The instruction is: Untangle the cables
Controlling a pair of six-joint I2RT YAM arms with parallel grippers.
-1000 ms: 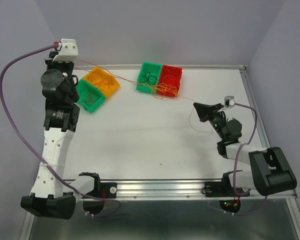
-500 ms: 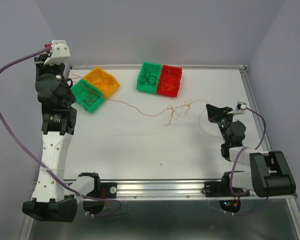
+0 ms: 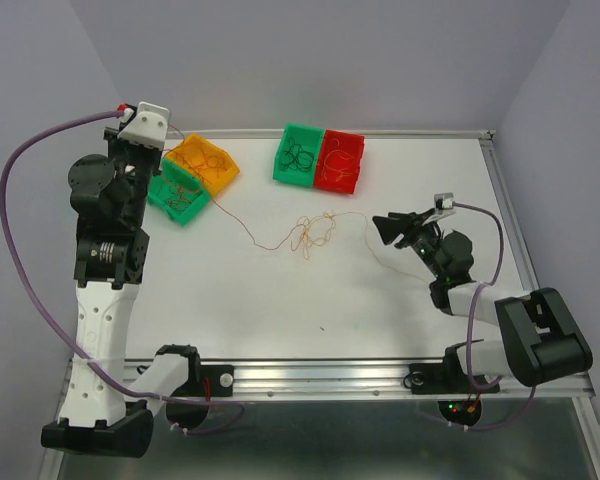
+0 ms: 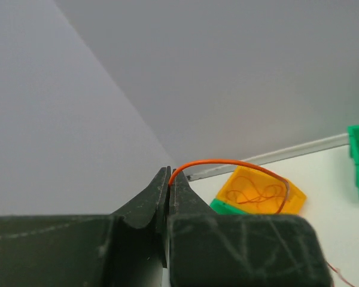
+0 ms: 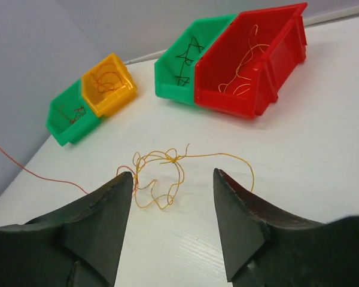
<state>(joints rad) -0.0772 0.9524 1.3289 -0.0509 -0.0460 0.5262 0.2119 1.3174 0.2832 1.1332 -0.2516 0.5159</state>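
The cables are thin wires. An orange-yellow tangle (image 3: 315, 232) (image 5: 172, 158) lies knotted on the white table. A red-orange cable (image 3: 242, 236) (image 4: 227, 162) runs from it up to my left gripper (image 3: 163, 132) (image 4: 169, 177). That gripper is raised at the back left and shut on this cable's end. My right gripper (image 3: 378, 228) (image 5: 173, 174) sits low just right of the tangle. It is open, with nothing between its fingers. A loose yellow strand (image 3: 380, 262) curls on the table under its arm.
At the back left stand a yellow bin (image 3: 205, 163) and a green bin (image 3: 175, 195). At the back middle stand a green bin (image 3: 298, 155) and a red bin (image 3: 340, 160). All hold thin wires. A metal rail (image 3: 510, 210) edges the table on the right.
The right gripper has opened and let go of the cable. The stretched cable went slack and the tangle dropped to the table, sliding left. Both grippers shifted: the left rightward, the right leftward.
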